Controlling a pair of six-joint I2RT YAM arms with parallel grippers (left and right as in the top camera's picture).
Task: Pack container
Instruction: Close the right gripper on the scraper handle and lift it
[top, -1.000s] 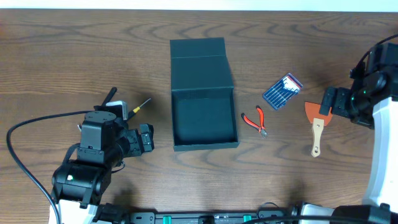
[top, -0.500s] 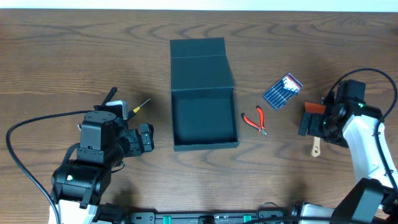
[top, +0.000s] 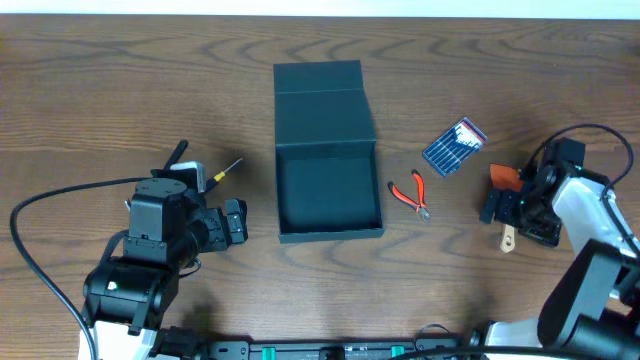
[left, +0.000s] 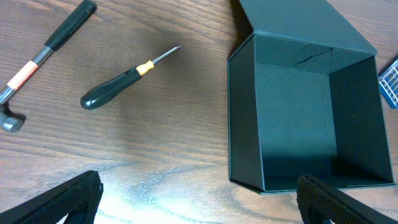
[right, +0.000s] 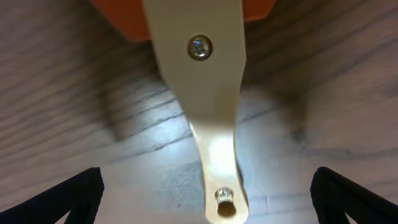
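Dark wooden table (top: 100, 80) carries the dark teal-green square cardboard container (top: 330, 234) at its middle, flap lid folded back. Left gripper (left: 199, 199) hovers wide open near its left wall; right gripper (right: 208, 199), equally spread, straddles the pale-handled, orange-bladed scraper (right: 199, 93)

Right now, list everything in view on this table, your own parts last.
container: 1, dark teal, table centre, lid open, empty
pliers: 1, red handles, right of the container, apart from it
tool pack: 1, blue, right of the container, behind the pliers
scraper: 1, orange blade, pale handle, far right
screwdriver: 1, black handle, yellow collar, left of the container
hammer: 1, black grip, far left
table: 1, brown wood
left gripper: 1, black, open, left of the container
right gripper: 1, black, open, over the scraper
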